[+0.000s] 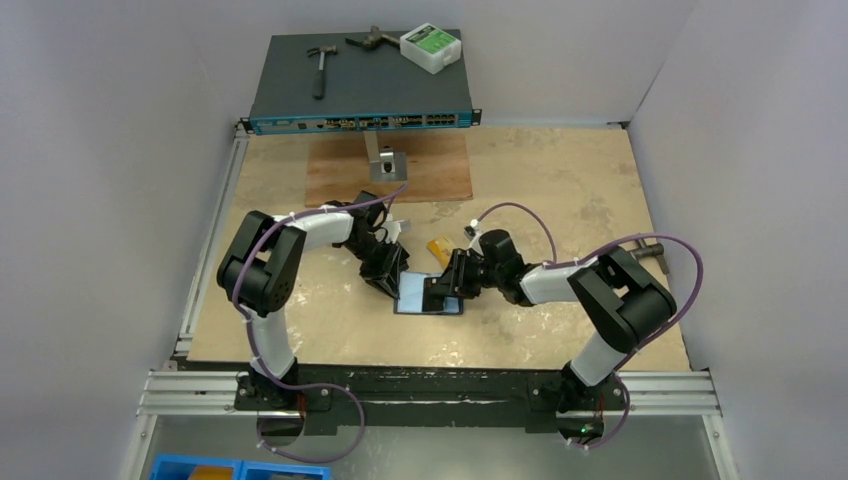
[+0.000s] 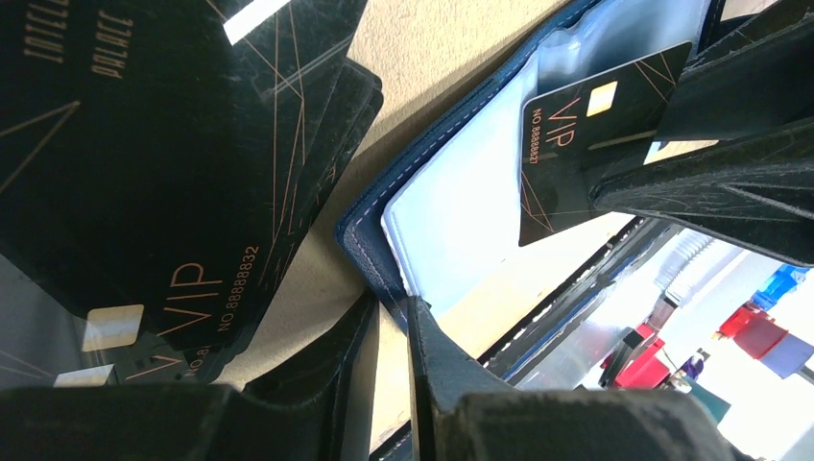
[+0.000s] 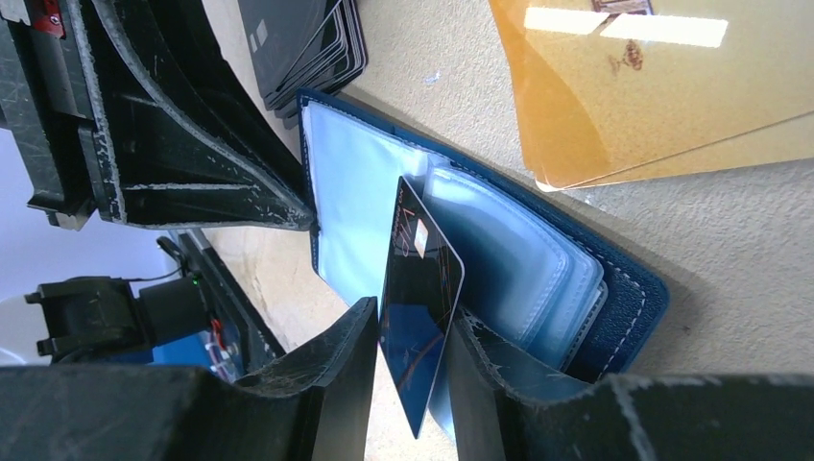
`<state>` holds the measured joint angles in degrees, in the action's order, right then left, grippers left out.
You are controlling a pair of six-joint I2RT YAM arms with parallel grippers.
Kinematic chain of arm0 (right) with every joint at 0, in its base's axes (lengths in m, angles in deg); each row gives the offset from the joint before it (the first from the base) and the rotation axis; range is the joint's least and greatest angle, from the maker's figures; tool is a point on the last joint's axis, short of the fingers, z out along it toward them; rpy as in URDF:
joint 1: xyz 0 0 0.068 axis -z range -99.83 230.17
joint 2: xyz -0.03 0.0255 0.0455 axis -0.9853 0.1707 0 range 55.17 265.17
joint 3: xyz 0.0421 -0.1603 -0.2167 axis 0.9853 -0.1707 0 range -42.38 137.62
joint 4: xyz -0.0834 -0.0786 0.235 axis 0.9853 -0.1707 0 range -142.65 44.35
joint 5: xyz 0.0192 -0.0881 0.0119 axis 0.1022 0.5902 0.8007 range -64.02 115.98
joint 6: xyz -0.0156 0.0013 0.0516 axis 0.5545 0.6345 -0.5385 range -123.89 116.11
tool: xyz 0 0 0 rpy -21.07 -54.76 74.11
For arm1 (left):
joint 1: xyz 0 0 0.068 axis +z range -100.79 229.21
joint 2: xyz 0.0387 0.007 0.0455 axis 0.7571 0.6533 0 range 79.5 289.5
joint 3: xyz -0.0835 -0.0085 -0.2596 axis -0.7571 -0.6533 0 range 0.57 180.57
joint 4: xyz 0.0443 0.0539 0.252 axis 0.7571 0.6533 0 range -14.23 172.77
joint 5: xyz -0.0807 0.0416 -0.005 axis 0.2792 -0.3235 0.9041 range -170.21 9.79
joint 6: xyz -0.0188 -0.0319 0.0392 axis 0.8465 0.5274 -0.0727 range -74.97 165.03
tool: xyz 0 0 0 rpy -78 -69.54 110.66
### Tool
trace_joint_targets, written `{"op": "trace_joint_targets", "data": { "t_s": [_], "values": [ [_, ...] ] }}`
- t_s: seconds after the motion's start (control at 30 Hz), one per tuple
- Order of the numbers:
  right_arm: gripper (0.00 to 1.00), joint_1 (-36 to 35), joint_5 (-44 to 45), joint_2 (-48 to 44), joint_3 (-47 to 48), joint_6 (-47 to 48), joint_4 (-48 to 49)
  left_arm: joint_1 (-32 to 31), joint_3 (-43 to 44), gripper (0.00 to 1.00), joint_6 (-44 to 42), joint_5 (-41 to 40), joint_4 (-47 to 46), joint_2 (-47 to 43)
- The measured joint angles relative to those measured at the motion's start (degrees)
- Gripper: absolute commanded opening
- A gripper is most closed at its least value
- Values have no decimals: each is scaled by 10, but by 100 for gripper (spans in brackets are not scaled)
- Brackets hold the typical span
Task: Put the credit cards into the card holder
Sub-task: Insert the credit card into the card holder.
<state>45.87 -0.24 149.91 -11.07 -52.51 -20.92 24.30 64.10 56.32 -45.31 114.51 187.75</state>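
The navy card holder (image 1: 430, 297) lies open on the table, its light blue clear pockets up. My right gripper (image 3: 415, 317) is part open around a black VIP card (image 3: 418, 288), standing on edge with its far end at a pocket of the holder (image 3: 538, 259). My left gripper (image 2: 392, 307) pinches the holder's open flap (image 2: 370, 240) at its edge. A stack of black cards (image 2: 144, 173) lies just left of the holder. Orange-gold cards (image 3: 653, 86) lie just behind it and also show in the top view (image 1: 440, 246). The silver-grey card is not in view.
A network switch (image 1: 360, 95) at the back carries a hammer (image 1: 320, 68) and a white box (image 1: 430, 47). A wooden board (image 1: 400, 175) with a metal stand (image 1: 383, 160) lies in front of it. A blue bin (image 1: 200, 467) sits below the table's near edge.
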Motion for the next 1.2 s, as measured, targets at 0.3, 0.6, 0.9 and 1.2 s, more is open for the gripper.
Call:
{"op": "trace_joint_targets", "data": {
  "t_s": [0.3,0.6,0.9,1.2],
  "values": [
    [33,-32,43,-4,41,28,-71,0,0,15,0,0,0,0],
    [29,-60,87,-3,66,34,-108,0,0,14,0,0,0,0],
    [37,-65,93,-3,92,46,-154,0,0,0,-4,-4,2,0],
    [38,-66,92,-7,116,69,-220,-2,0,0,-4,-2,-1,0]
  ]
}}
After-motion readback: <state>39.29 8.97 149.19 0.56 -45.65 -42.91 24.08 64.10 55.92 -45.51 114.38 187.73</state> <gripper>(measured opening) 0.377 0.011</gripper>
